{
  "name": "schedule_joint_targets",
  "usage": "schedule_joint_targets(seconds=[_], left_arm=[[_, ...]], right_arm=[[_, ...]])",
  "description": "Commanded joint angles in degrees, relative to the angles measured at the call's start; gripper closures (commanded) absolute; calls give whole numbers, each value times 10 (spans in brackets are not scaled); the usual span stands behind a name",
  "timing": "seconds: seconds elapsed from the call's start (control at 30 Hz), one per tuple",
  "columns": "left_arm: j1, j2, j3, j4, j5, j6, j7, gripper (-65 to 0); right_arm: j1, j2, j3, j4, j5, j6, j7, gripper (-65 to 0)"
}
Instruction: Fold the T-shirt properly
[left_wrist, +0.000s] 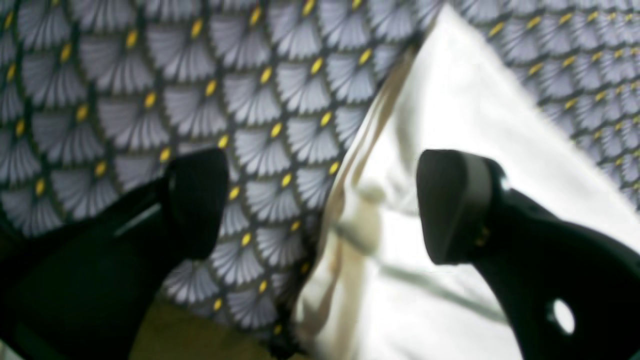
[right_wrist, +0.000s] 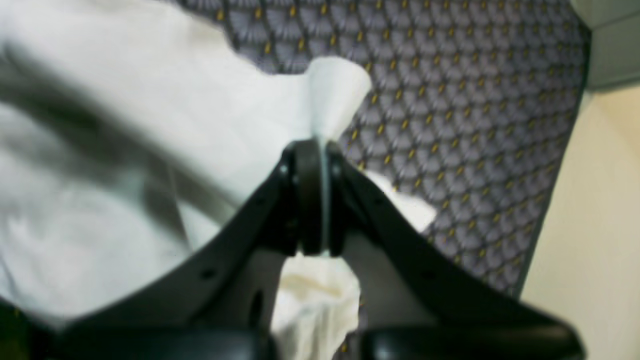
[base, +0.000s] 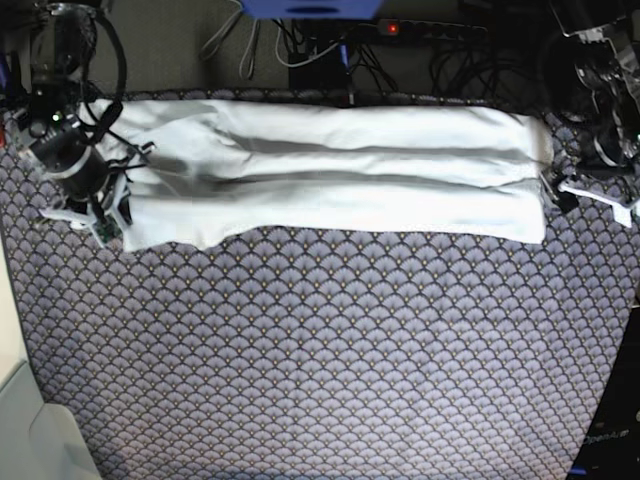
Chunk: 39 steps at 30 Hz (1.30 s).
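The white T-shirt (base: 340, 175) lies folded into a long band across the far side of the table. My right gripper (right_wrist: 320, 200) is shut on a pinch of the shirt's cloth (right_wrist: 332, 90). In the base view it (base: 105, 215) is at the band's left end. My left gripper (left_wrist: 325, 205) is open and straddles the shirt's edge (left_wrist: 450, 100). One finger (left_wrist: 197, 200) is over the patterned cloth and the other (left_wrist: 452, 205) is over the shirt. In the base view it (base: 558, 192) is at the band's right end.
A purple-grey scallop-patterned cloth (base: 320, 350) covers the table. Cables and a power strip (base: 400, 30) lie behind the far edge. A pale surface (base: 15, 400) borders the cloth on the left, and a cream one (right_wrist: 600, 225) shows in the right wrist view.
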Motion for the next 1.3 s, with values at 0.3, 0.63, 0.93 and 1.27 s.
schedule_joint_targets(seconds=[0.3, 0.63, 0.93, 1.27], left_arm=[[-12, -11, -1, -20, -4, -2, -7, -577], [-12, -10, 0, -20, -3, -57, -7, -578], [-9, -10, -4, -20, -2, -85, -7, -578], [-9, -6, -4, -21, -2, -87, -7, -577]], right_arm=[[-50, -4, 10, 13, 1, -3, 9, 0], [-63, -37, 9, 10, 1, -3, 8, 0], [-65, -38, 9, 9, 1, -3, 3, 0], [-78, -37, 8, -60, 1, -3, 9, -25]])
